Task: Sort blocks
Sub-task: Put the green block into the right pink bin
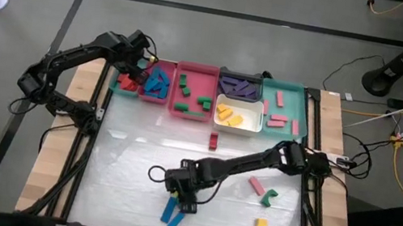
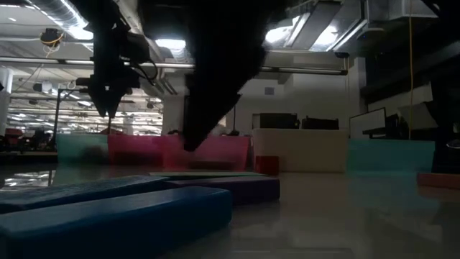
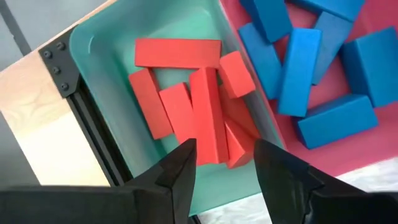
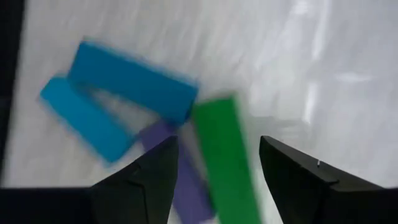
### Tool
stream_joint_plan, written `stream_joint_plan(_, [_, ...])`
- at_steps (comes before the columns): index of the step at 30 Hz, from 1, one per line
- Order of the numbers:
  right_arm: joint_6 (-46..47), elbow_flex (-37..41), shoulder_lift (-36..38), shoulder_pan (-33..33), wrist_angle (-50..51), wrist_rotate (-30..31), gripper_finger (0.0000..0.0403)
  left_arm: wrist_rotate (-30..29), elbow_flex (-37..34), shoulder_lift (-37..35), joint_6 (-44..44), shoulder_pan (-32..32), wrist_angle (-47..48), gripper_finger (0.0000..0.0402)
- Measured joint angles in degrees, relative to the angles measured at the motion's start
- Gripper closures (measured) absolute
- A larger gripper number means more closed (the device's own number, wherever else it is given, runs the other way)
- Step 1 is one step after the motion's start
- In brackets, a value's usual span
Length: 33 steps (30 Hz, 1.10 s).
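My left gripper [image 1: 143,60] [image 3: 224,165] hangs open, pointing down over the teal tray [image 3: 99,56] at the table's far left. Several red blocks [image 3: 186,99] are piled in that tray, and one long red bar [image 3: 208,118] lies on the pile below the gap between the fingers. My right gripper [image 1: 182,196] [image 4: 217,162] is open above loose blocks near the table's front. A green bar [image 4: 224,155] lies flat under its gap, with a purple bar [image 4: 180,174] and two blue bars [image 4: 134,81] [image 4: 87,127] next to it.
Along the far edge stand a pink tray of blue blocks [image 1: 159,83], a pink tray of green blocks [image 1: 193,94], a black tray of purple ones [image 1: 240,87], a white tray of yellow ones [image 1: 235,117] and a teal tray of pink ones [image 1: 284,110]. Loose red [image 1: 213,140], pink [image 1: 256,186], green [image 1: 270,196] and yellow [image 1: 260,222] blocks lie on the mat.
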<state>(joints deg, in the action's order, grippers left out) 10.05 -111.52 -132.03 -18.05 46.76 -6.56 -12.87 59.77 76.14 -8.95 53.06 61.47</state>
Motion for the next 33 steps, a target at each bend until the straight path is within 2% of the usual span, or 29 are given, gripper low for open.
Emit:
stream_joint_plan(3, [0.1,0.0,-0.9,0.0,-1.0,4.1,0.0178,0.6,0.0,0.0,1.5,-0.3,0.0,0.0254])
stream_joint_plan(12, [0.6,-0.1,-3.0,0.1,-1.6,1.0,0.0178,2.4,0.0,0.0,1.9,-0.6,1.2,0.0252])
stream_joint_plan(23, [2.5,-1.2,-2.9,0.6,-1.1,1.0,0.0178,2.4,0.0,0.0,1.9,-0.6,1.1,0.0252])
stream_joint_plan(33, [-1.6,-2.0,-2.8,-1.3,1.3,0.7,0.0178,2.4,0.0,0.0,1.9,-0.6,1.1,0.0252])
